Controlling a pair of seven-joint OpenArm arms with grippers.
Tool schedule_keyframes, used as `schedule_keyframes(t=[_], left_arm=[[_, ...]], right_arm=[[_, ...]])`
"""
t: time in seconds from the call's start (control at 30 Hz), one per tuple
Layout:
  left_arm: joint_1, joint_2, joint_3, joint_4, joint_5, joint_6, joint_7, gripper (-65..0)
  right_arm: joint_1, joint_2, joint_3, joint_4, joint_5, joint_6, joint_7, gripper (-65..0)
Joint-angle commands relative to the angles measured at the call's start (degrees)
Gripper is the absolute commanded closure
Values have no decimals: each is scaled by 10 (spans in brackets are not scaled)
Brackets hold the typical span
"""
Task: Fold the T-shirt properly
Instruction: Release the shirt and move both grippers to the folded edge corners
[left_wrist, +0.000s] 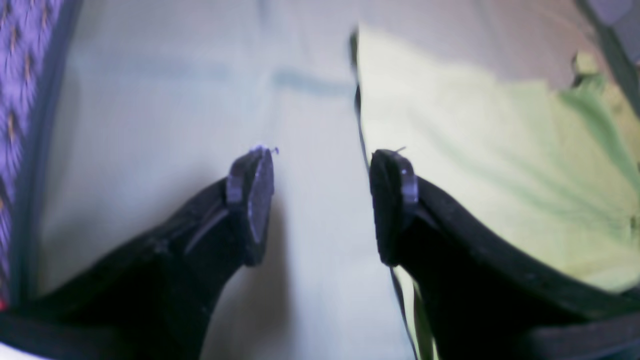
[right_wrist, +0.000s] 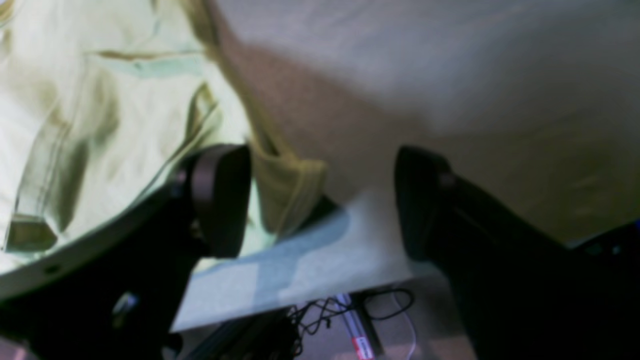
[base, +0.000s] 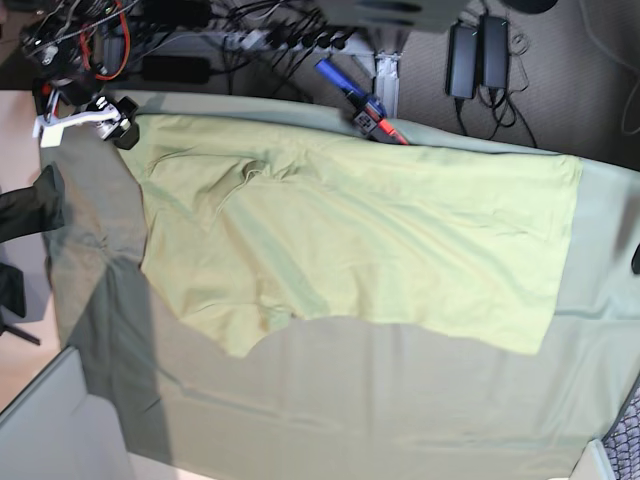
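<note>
The pale yellow-green T-shirt (base: 380, 235) lies, its far side folded over, on the grey-green table cloth (base: 330, 400), its straight hem toward the right and a sleeve (base: 245, 330) at the lower left. My right gripper (base: 112, 125) is at the shirt's far left corner. In the right wrist view it (right_wrist: 322, 200) is open, with a folded corner (right_wrist: 295, 190) lying between the fingers and the shirt (right_wrist: 100, 125) to the left. My left gripper (left_wrist: 320, 200) is open and empty over the cloth (left_wrist: 175, 125), its right finger at the shirt's edge (left_wrist: 500, 150).
Cables, power strips and adapters (base: 470, 50) lie on the floor behind the table. A blue and red tool (base: 362, 105) rests at the back edge. The table edge and floor cables (right_wrist: 350, 310) show below my right gripper. Patterned carpet (left_wrist: 20, 75) lies beyond the cloth.
</note>
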Motion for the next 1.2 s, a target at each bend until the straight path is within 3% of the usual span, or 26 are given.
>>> schedule_keyframes(t=[0.0,0.17,0.23,0.37,0.5,0.67,0.73,0.83,1.03,1.1,1.17], left_arm=[[-21,-12,9,8,3,-4,-16,-343],[-109,-12,121,1,123,0,-85,-343],[-153,-8,173,-22,162,24,-99,-343],[-250,14,249,-112,185,35,-107,-343],[-342,44,275,-247,217,60,-128,-343],[-403,73,275,-375,220,59,-130,-343],[-402,80,275,-382,218,57,-124,-343],[-402,91,275,-382,195,24,-99,-343],[-402,104,275,-382,165,18,-92,-340],[-402,105,275,-382,165,18,-84,-280],[-402,105,275,-381,165,13,-76,-159]], right_arm=[[1,16,5,8,7,29,12,-444],[1,28,5,8,7,29,17,-444],[1,27,5,8,7,29,17,-444],[1,27,5,8,-2,29,16,-444],[1,27,5,8,-9,29,16,-444],[1,27,5,8,-10,29,16,-444],[1,27,5,8,-10,29,16,-444],[1,27,5,8,-10,29,16,-444],[1,27,5,8,-10,29,16,-444],[1,27,5,8,-9,29,16,-444],[1,27,5,8,-8,29,16,-444]])
